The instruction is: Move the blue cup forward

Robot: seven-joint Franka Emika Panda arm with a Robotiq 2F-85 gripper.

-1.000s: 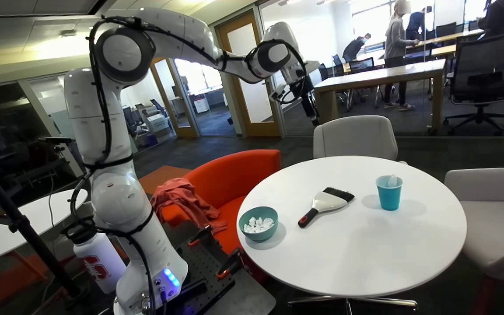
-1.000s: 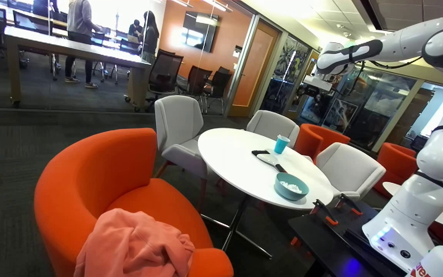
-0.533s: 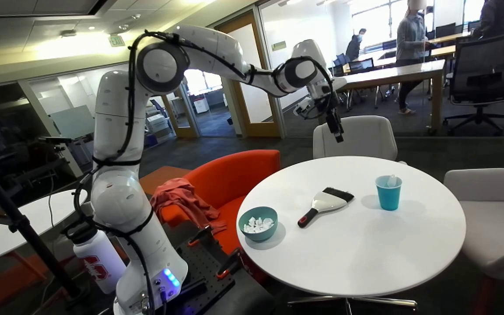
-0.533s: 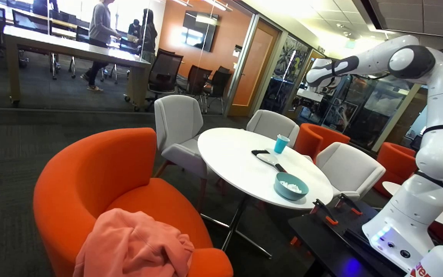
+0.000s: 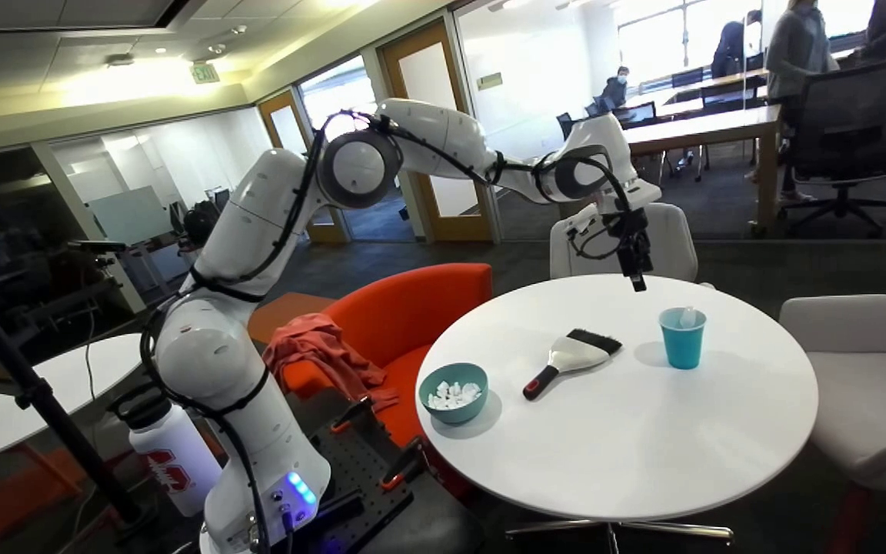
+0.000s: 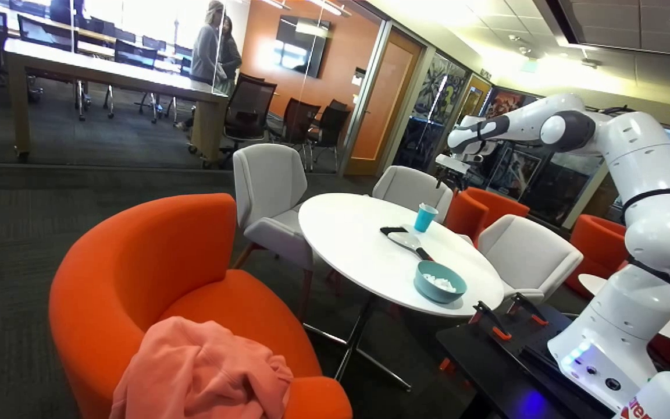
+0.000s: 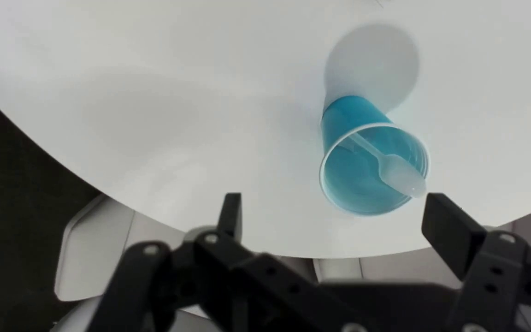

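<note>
Tumbler (image 5: 682, 345), blue, with a whitish spoon (image 7: 399, 175) inside, stands upright on the round white table (image 5: 627, 462), right of the hand brush (image 5: 575, 355) in an exterior view; I hold my gripper (image 7: 334, 212) higher, clear of it, fingers apart.

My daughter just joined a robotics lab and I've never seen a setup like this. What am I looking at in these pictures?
The white machine is a robot arm, and the black part at its end is the gripper, which works like a hand. Two pictures come from cameras outside the machine, looking from different places; the third comes from its wrist, so the gripper's dark fingers show along the bottom. On the round white table stand a blue cup with a pale spoon in it and a teal bowl of white pieces; a brush lies between them. Nothing is held: the gripper is open, and both outside pictures show it apart from the cup.
</note>
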